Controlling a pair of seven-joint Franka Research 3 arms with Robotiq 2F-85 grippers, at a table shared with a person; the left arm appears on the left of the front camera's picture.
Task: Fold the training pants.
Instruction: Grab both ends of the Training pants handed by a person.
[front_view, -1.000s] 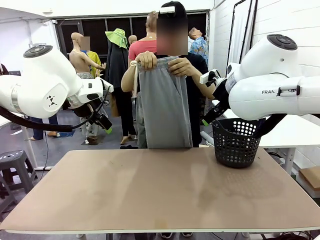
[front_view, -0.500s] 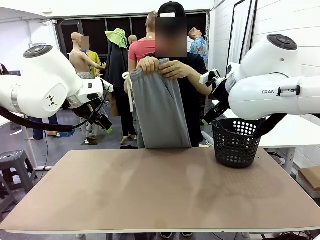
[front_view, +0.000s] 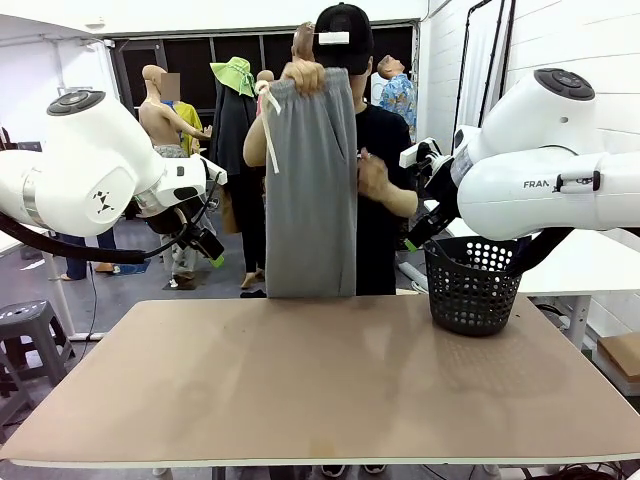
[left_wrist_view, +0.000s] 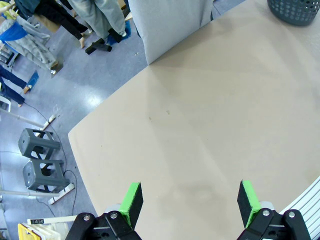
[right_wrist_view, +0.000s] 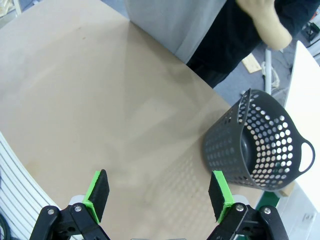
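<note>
Front view: a person at the far edge holds the training pants (front_view: 310, 185) up by the waistband. The legs hang behind the table (front_view: 320, 400), whose brown top lies open. A black basket (front_view: 472, 285) stands far right.

Left wrist view: the left gripper (left_wrist_view: 190, 200) is spread wide above the tabletop.

Right wrist view: the right gripper (right_wrist_view: 157, 192) is wide and holds nothing, near the basket.

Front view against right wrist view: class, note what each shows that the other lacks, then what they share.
Front view adds: the person's hand holding the training pants up by the waistband, white drawstring dangling. Right wrist view adds: the right end effector, open above the table, looking down beside the basket. Shared: the pants' lower part hanging at the table's far edge, the dark perforated basket, the tabletop.
</note>
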